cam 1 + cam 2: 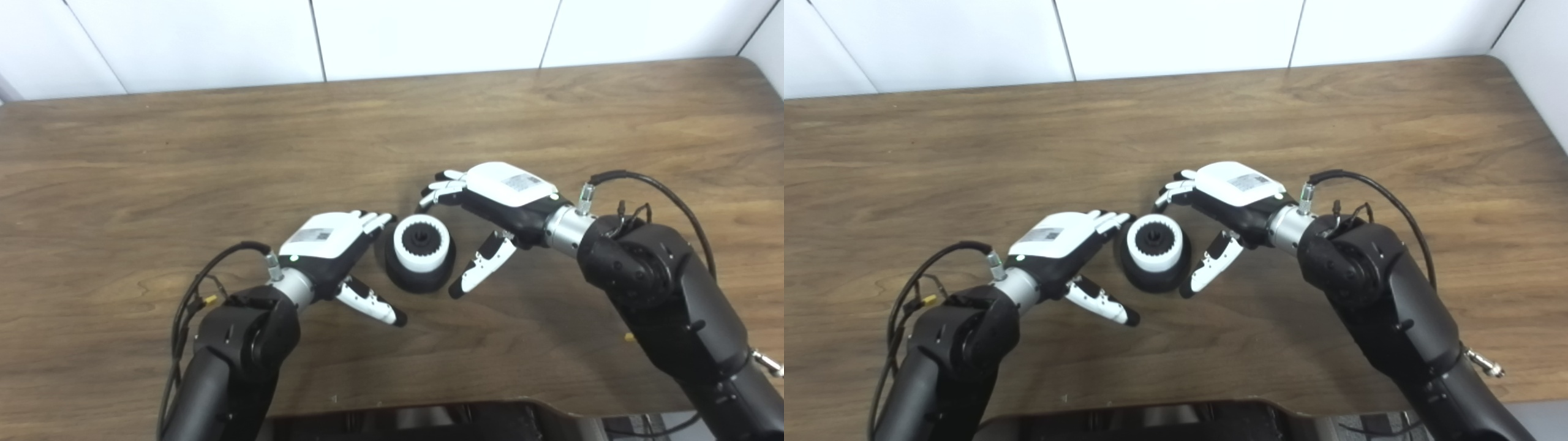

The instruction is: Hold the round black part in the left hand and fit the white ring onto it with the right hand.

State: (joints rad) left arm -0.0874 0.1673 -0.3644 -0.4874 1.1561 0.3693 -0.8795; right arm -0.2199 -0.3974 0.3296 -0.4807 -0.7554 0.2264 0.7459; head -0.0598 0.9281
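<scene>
Flanking the ringed black part [420, 274], left hand [331, 248] and right hand [496, 205] spread, released.

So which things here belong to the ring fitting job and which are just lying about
Job things:
round black part
white toothed ring, seated on it
left robot hand
right robot hand

Lying about:
nothing loose; only the brown wooden table

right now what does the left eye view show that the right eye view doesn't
Only the left eye view: a grey strip at the wall's left edge. Only the right eye view: more of the white side wall at right. Both: the white toothed ring seated on the round black part on the brown wooden table, with the open left robot hand and open right robot hand flanking it.
</scene>
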